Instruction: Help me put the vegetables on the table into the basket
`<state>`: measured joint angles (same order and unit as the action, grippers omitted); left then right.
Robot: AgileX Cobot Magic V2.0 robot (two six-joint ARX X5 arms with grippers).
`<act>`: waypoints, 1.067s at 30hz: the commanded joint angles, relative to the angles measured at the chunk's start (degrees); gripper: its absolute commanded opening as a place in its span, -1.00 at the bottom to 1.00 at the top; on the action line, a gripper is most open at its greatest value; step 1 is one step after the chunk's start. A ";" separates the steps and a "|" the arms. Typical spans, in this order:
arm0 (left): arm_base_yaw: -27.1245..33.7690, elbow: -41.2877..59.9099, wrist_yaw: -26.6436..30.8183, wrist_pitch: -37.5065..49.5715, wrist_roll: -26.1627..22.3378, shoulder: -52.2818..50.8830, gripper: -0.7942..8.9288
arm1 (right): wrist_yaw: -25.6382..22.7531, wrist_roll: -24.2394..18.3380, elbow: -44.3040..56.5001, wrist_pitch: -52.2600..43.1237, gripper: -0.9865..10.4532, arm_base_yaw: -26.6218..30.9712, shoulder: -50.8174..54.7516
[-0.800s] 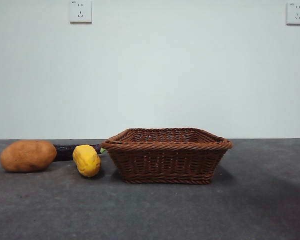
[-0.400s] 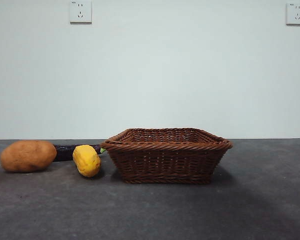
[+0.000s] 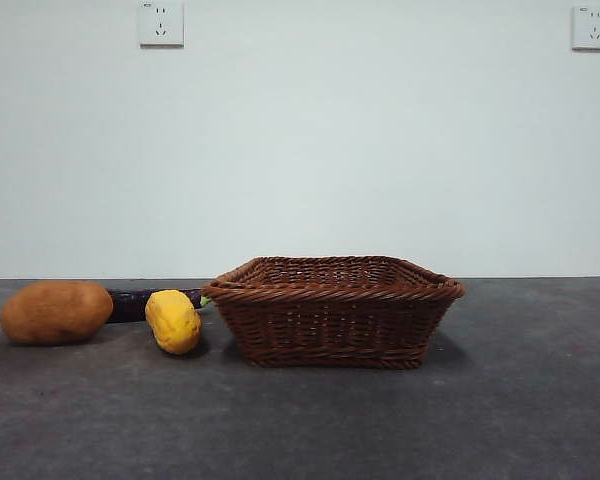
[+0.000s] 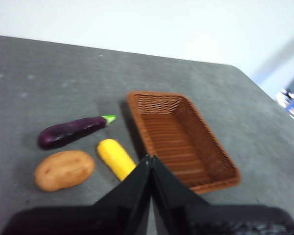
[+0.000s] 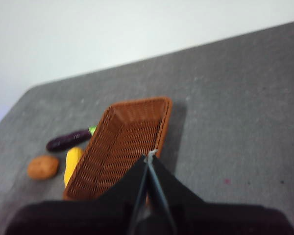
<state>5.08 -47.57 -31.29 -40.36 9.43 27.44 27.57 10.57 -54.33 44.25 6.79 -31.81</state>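
Evidently your left claw [image 4: 150, 161], pressed together and empty, was nearer: the vegetables lay at lower left, eggplant [image 4: 73, 131] lengthwise toward the basket [image 4: 179, 139]; right claw [image 5: 149, 157] likewise closed.

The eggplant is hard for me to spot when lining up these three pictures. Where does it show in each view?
Front view: eggplant mostly hidden, lying behind the potato and the yellow vegetable.
Left wrist view: eggplant in full, beside the basket.
Right wrist view: eggplant small and blurred, beside the basket.
Shared landmark: the basket; the eggplant's green stem points at it.
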 commanded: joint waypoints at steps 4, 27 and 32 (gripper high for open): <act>-2.84 -8.00 -0.87 -6.38 -6.03 3.61 -0.85 | 5.07 -5.29 -8.57 8.63 -0.85 -0.09 -3.96; -6.95 -11.96 -0.87 -11.39 -7.93 6.58 0.17 | 9.29 -10.36 -14.05 18.84 0.03 -0.09 -6.58; -6.95 -12.17 -0.90 -11.30 -7.91 7.02 0.46 | 10.23 -9.35 -14.05 19.15 0.18 -0.09 -7.39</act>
<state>-1.69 -59.31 -32.10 -52.23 1.96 34.35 37.47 0.75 -68.34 63.48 6.79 -39.09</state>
